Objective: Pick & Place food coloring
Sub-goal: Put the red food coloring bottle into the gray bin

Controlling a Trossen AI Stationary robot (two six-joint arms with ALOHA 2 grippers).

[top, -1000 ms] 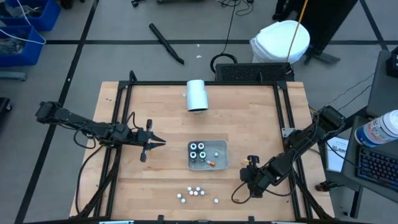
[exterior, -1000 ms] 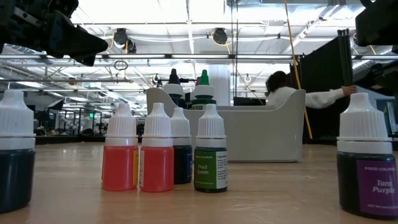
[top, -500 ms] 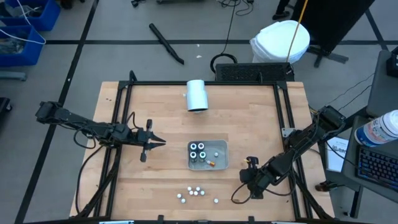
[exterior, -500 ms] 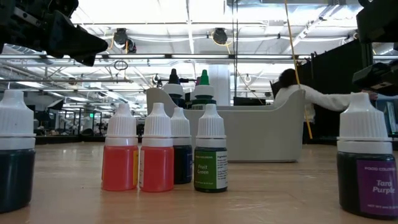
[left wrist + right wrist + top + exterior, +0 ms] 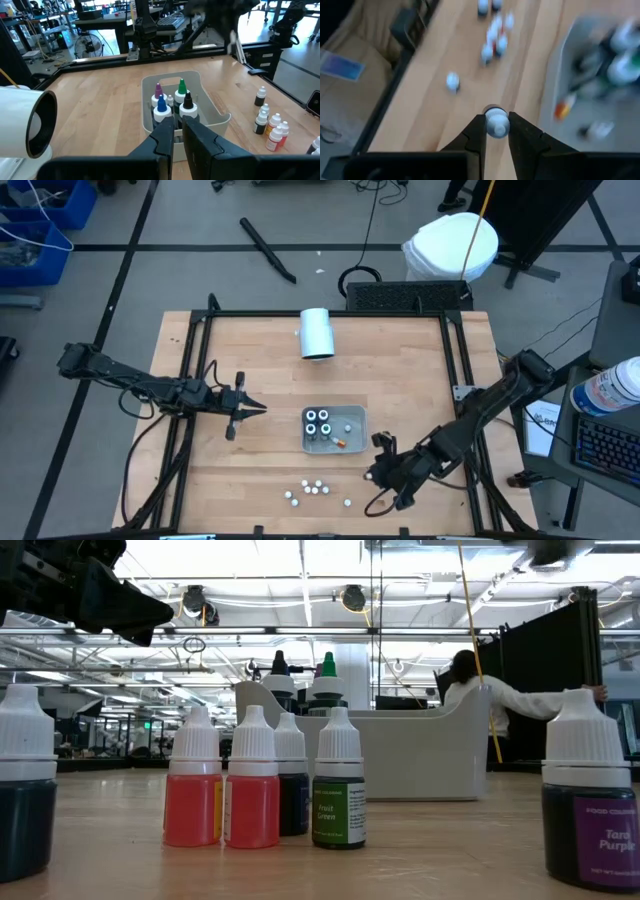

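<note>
White-capped bottle (image 5: 495,123) pinched in right claw (image 5: 496,131), above desk (image 5: 400,370) right of grey tray (image 5: 357,442): carry step. Next, probably across and release among tray's bottles (image 5: 318,422). Left claw (image 5: 252,409) shut, idle far left.

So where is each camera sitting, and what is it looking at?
High view: above the table, looking straight down; both arms show, left gripper, right gripper.
Low view: at tabletop height, looking level past standing bottles into the room.
Left wrist view: on the left arm, facing the grey tray; its own fingers show.
Right wrist view: on the right arm, looking down; its fingers pinch a white-capped bottle.
Shared: all four see the tray.
</note>
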